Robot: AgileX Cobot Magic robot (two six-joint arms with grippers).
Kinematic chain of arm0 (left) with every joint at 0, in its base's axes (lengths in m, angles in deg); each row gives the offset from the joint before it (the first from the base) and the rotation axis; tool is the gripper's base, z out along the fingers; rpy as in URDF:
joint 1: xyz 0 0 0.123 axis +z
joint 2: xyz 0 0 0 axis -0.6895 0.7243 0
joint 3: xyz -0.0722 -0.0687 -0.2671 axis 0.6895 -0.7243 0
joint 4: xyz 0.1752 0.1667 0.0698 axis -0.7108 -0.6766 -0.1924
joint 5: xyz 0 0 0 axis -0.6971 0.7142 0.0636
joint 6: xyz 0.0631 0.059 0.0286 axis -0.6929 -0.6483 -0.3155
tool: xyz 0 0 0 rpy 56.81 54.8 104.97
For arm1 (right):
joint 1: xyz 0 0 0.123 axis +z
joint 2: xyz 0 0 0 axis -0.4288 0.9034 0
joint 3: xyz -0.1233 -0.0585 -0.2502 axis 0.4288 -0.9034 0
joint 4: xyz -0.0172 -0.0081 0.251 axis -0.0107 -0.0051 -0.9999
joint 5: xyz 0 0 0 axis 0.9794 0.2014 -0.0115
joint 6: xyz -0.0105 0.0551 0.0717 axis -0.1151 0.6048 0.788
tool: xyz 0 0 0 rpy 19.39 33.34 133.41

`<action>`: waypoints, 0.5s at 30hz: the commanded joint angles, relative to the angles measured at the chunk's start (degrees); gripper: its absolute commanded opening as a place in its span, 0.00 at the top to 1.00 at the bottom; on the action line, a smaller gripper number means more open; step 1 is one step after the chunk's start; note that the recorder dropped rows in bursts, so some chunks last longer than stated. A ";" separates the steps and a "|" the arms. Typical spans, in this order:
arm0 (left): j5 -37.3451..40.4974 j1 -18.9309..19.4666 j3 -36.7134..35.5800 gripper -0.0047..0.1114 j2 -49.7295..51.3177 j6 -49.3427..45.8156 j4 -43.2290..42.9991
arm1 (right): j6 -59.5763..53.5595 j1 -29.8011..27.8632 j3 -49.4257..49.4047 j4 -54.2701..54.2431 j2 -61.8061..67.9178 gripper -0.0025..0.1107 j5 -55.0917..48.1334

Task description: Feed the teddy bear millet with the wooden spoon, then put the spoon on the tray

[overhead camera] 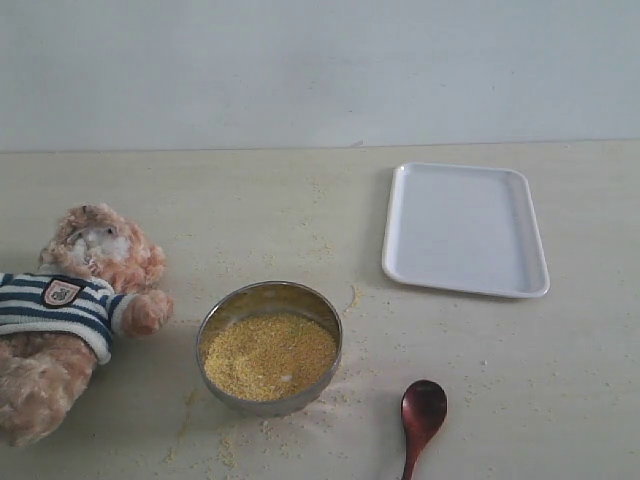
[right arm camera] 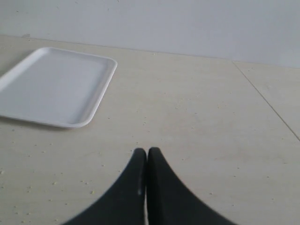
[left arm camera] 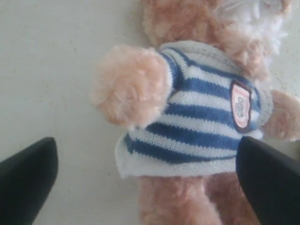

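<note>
The steel bowl sits on the counter near the middle of the exterior view, holding a heap of yellow millet that lies below its rim. Loose grains are scattered on the counter around the bowl. The white tray lies flat farther back and to the right, well apart from the bowl. The wooden spoon lies on the counter, to the right of the bowl and nearer the camera than the tray. Its oval bowl points toward the tray and its handle runs off the bottom edge of the view. The teddy bear lies on its back at the left, muzzle up, with one paw reaching toward the steel bowl, near it but apart.

The left claw hangs over the bear's striped sweater and is spread wide, gripping nothing. One black finger is over bare counter beside the bear; the other is at the sweater's hem, and I cannot tell whether it touches.

The right claw is held well above the counter with its fingers pressed together on nothing. It points toward the far wall, with the tray ahead and off to one side.
</note>
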 commanded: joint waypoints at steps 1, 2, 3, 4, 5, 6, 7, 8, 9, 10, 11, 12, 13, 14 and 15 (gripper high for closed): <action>-2.13 0.08 -1.99 0.03 3.04 -2.90 8.24 | -0.17 -0.22 0.03 0.33 -0.30 0.98 0.22; -1.97 0.08 -2.23 0.03 4.14 -4.74 10.13 | -0.17 -0.22 0.03 0.33 -0.30 0.98 0.22; -1.73 0.08 -2.33 0.03 5.06 -6.86 12.28 | -0.17 -0.22 0.03 0.33 -0.30 0.98 0.22; -1.56 0.08 -2.46 0.03 6.26 -8.88 14.48 | -0.17 -0.22 0.03 0.33 -0.30 0.98 0.22; -1.47 -0.02 -2.57 0.03 7.53 -10.43 16.39 | -0.17 -0.22 0.03 0.33 -0.30 0.98 0.22; -1.47 -0.02 -2.67 0.03 8.76 -11.27 17.98 | -0.17 -0.22 0.03 0.33 -0.30 0.98 0.22; -1.35 -0.02 -2.67 0.03 9.78 -12.02 18.93 | 0.05 -0.22 0.03 0.33 -0.30 0.98 0.22; -1.35 -0.02 -2.67 0.03 11.05 -12.81 19.86 | 0.05 -0.22 0.03 0.33 -0.30 0.98 0.22; -1.35 -0.02 -2.67 0.03 12.27 -13.56 20.94 | 0.05 -0.22 0.03 0.33 -0.30 0.98 0.22; -1.35 -0.02 -2.67 0.03 13.45 -14.17 22.18 | 0.05 -0.22 0.03 0.33 -0.30 0.98 0.22; -1.35 -0.12 -2.67 0.03 14.57 -15.20 24.19 | 0.05 -0.22 0.03 0.33 -0.30 0.98 0.22; -1.01 -0.12 -2.67 0.03 15.62 -16.85 26.72 | 0.05 -0.22 0.03 0.33 -0.30 0.98 0.22; -0.18 -0.12 -2.67 0.03 16.40 -19.37 30.05 | 0.05 -0.22 0.03 0.33 -0.30 0.98 0.22; 3.09 -0.12 -2.67 0.03 18.18 -25.10 36.48 | -0.14 -0.22 0.03 0.33 -0.30 0.98 0.22; 4.73 -0.12 -2.67 0.03 18.73 -26.88 38.58 | -0.14 -0.22 0.03 0.33 -0.30 0.98 0.22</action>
